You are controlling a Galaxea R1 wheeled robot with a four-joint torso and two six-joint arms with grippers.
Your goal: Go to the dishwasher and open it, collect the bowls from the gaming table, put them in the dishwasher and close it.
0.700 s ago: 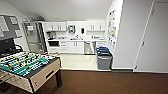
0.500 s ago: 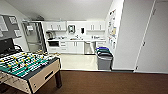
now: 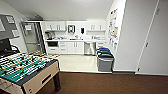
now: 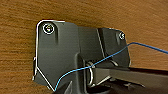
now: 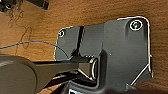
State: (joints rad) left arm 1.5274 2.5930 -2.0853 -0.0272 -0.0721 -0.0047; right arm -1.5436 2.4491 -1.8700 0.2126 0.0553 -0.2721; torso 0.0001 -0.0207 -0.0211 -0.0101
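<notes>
Looked from brown carpet (image 3: 107, 85) toward a small kitchen at the far end of the room. Found the dishwasher (image 3: 89, 48), its steel front shut, set under the worktop (image 3: 75, 40) between white cabinet doors (image 3: 73, 47) on one side and a narrow drawer stack on the other. Saw wall cabinets (image 3: 55, 25) above, a dark oven-like unit (image 3: 52, 43) low at the worktop's left end, and a tall stainless-steel fridge further left. Noted a row of bins (image 3: 105, 60) with grey, green and blue lids standing on the pale kitchen floor (image 3: 75, 62), against the white wall, near the dishwasher and in front of it to the right. Had a foosball table (image 3: 25, 70) with a green field and rods close at the lower left, on the carpet, well apart from the kitchen. Passed a white door (image 3: 155, 42) at the right edge.

Caught wood-grain floor (image 4: 22, 27) beneath both wrists, with a thin blue cable (image 4: 147, 46) crossing. Could not tell the state of the fingers on either the left or the right arm.
</notes>
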